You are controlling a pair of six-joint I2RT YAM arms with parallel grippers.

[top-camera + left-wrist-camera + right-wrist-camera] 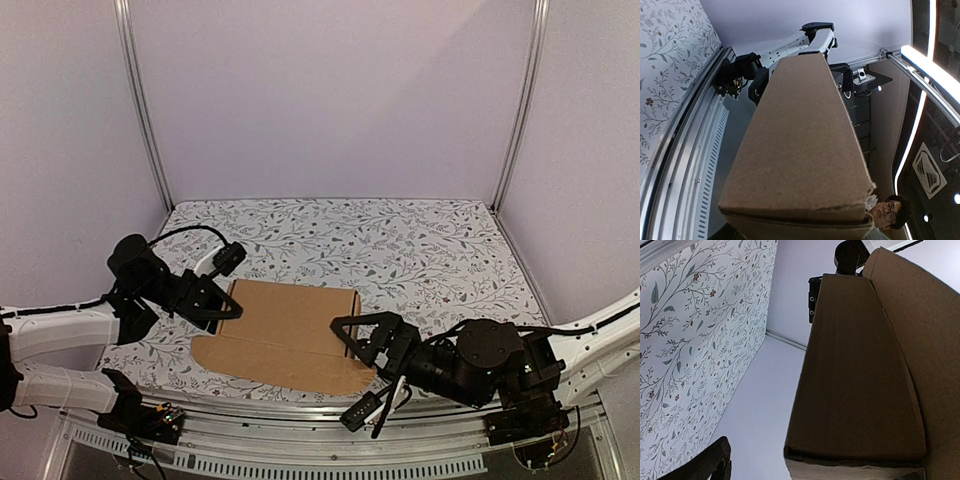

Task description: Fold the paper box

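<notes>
The paper box (285, 335) is a plain brown cardboard piece held up in the air above the patterned table, with a flap at its near left. My left gripper (216, 304) is at its left edge. In the left wrist view the cardboard (800, 165) fills the middle and hides both fingers. My right gripper (352, 338) is at the box's right near corner. In the right wrist view the cardboard (865, 380) covers the right side, and one dark finger (712, 462) shows far to the left, apart from it, so the jaws stand open.
The floral table cover (400, 240) stretches behind the box. White walls and metal corner posts (145, 110) close in the back and sides. A metal rail (300, 420) runs along the near edge by the arm bases.
</notes>
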